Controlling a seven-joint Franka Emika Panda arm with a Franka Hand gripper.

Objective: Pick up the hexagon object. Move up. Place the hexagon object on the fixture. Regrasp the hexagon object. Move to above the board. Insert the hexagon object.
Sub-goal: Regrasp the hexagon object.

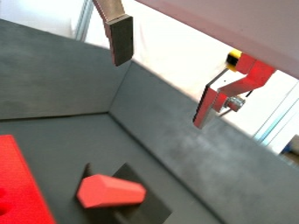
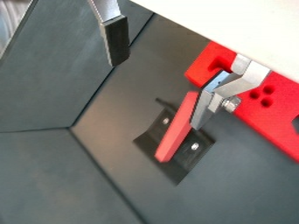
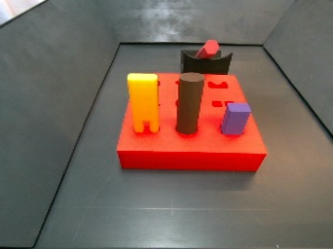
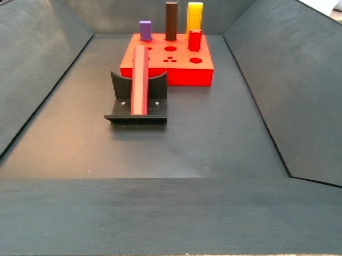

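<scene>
The red hexagon object [image 1: 111, 191] lies on the dark fixture [image 1: 147, 208], free of the gripper. In a side view it is a long red bar [image 4: 139, 80] leaning on the fixture [image 4: 138, 112]; in a side view its end [image 3: 208, 48] shows above the fixture [image 3: 208, 64]. My gripper [image 1: 166, 80] is open and empty, well above the piece. It also shows in a wrist view [image 2: 162, 77], with the hexagon object [image 2: 176, 133] below, close to one finger. The gripper is out of both side views.
The red board [image 3: 189, 146] holds a yellow piece [image 3: 142, 102], a dark brown cylinder [image 3: 190, 105] and a purple piece [image 3: 236, 118], with open holes beside them. It stands just beyond the fixture [image 4: 171, 62]. Dark sloping walls [image 4: 40, 80] enclose the floor.
</scene>
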